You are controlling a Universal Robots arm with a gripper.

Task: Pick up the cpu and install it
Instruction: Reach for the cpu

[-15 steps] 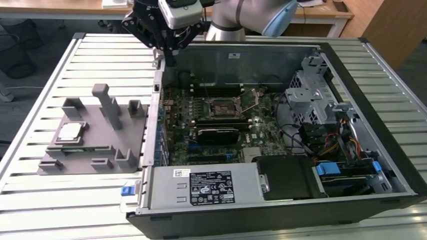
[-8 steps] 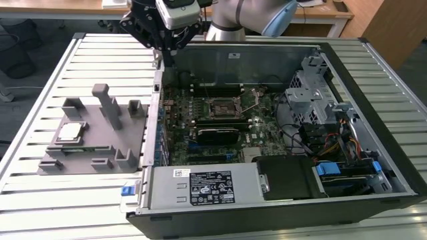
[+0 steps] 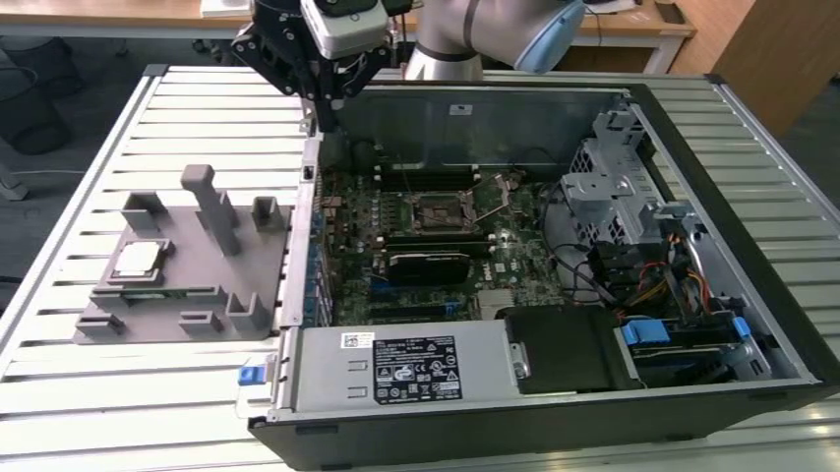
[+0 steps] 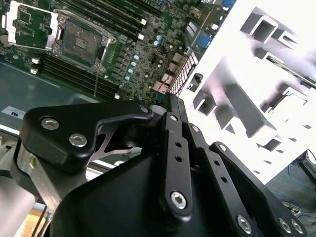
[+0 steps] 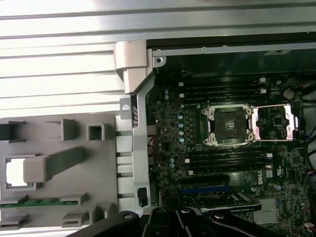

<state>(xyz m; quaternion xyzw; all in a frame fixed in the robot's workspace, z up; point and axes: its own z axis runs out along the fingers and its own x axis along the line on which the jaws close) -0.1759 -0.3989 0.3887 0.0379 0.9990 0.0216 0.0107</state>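
Note:
The cpu [image 3: 138, 261], a small silvery square chip, lies flat in a pocket of the grey fixture block [image 3: 184, 295] on the exterior view's left. In the first wrist view the cpu [image 5: 15, 173] is a bright white square, partly behind a grey post. The motherboard socket [image 3: 440, 211] sits inside the open computer case with its metal frame [image 5: 274, 123] swung open and the black socket [image 5: 227, 126] bare; the second wrist view has the socket [image 4: 79, 39] too. My black gripper [image 3: 319, 116] hangs high over the case's far wall, well away from the cpu, shut and holding nothing. Its links [image 4: 168, 98] taper to a point.
The open computer case [image 3: 735, 128] holds a drive cage [image 3: 617, 187], cables [image 3: 656, 285] and a power supply [image 3: 407, 364]. A tall grey post rises from the fixture beside the cpu. Everything rests on a slatted metal table [image 3: 118, 393].

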